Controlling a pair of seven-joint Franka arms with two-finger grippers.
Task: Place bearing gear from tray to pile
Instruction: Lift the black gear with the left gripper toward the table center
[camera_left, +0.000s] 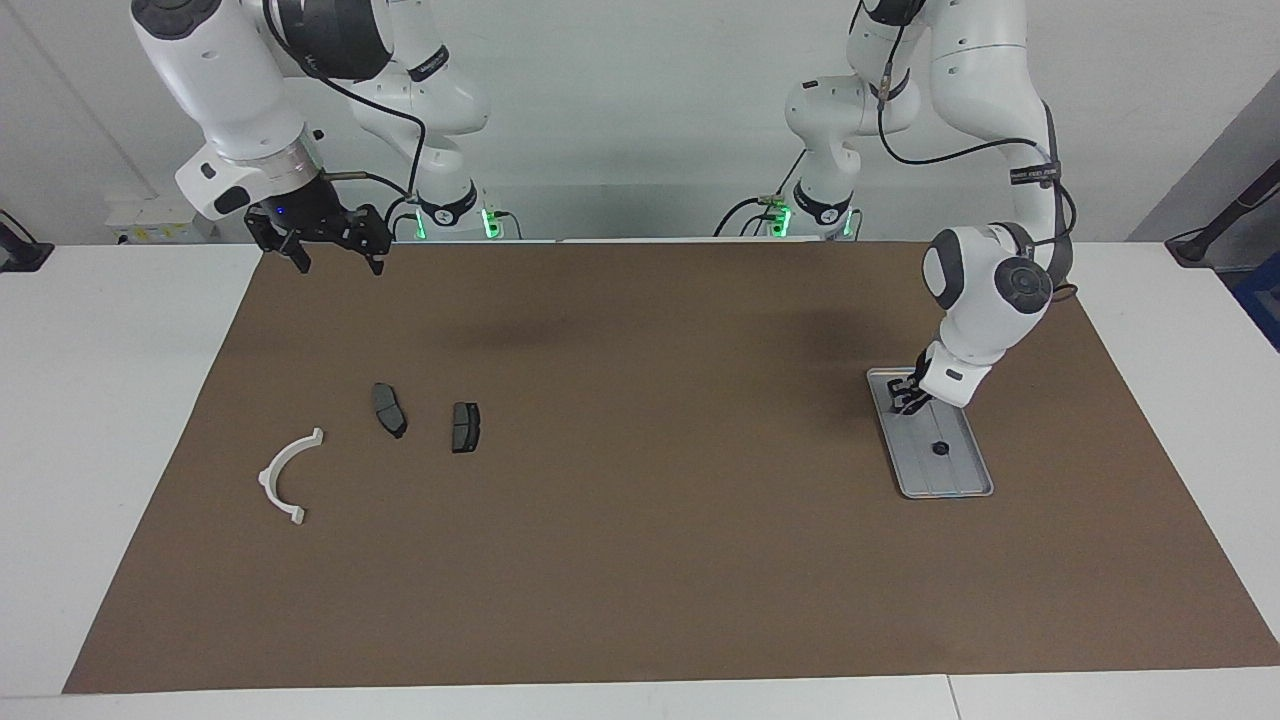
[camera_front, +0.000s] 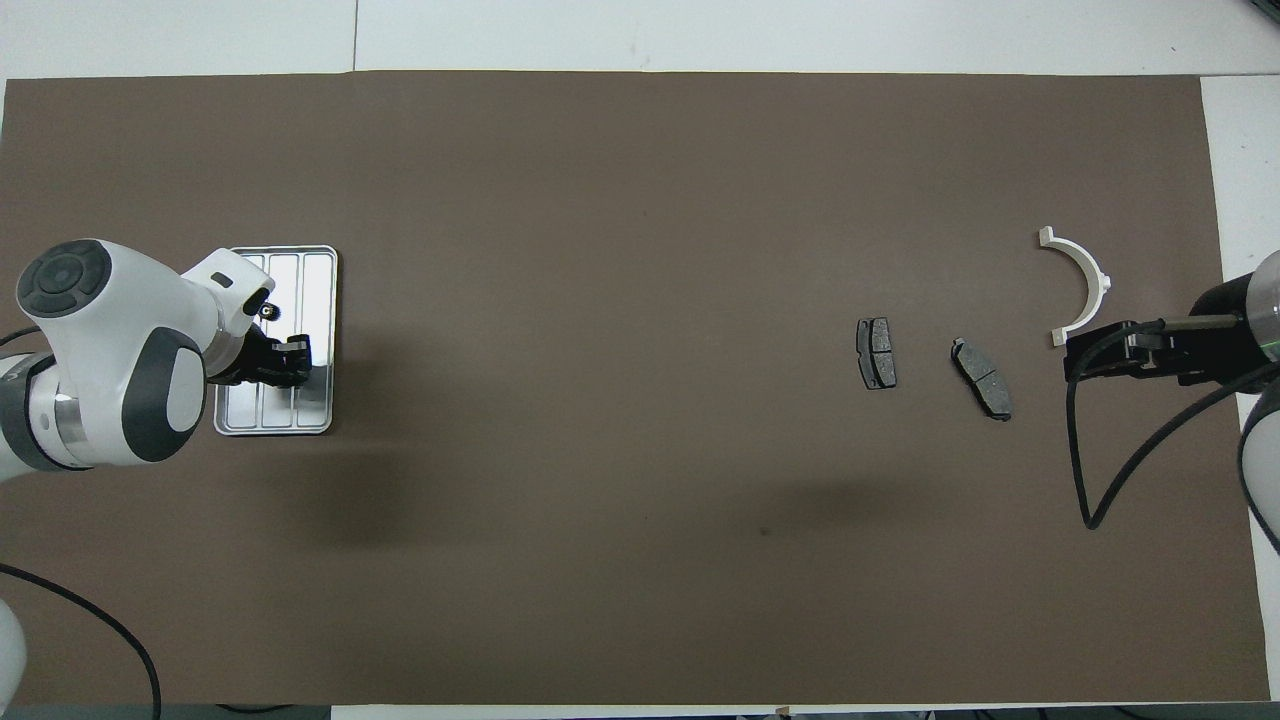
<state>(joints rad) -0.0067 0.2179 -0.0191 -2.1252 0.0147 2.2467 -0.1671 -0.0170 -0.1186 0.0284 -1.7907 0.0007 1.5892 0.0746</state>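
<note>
Black fingers of the left gripper (camera_left: 906, 400) sit low in the tray (camera_left: 958, 487) at its robot-side end, drawn close together; can't tell if they pinch anything. One small dark bearing gear (camera_left: 939, 448) lies in the tray just past the tips, farther from the robots, untouched. Pile, well apart toward right arm's end: two brake pads (camera_left: 389, 409), white bracket (camera_left: 287, 477). Right gripper (camera_left: 335, 258) waits over the brown mat (camera_left: 640, 560) edge, jaws wide.
</note>
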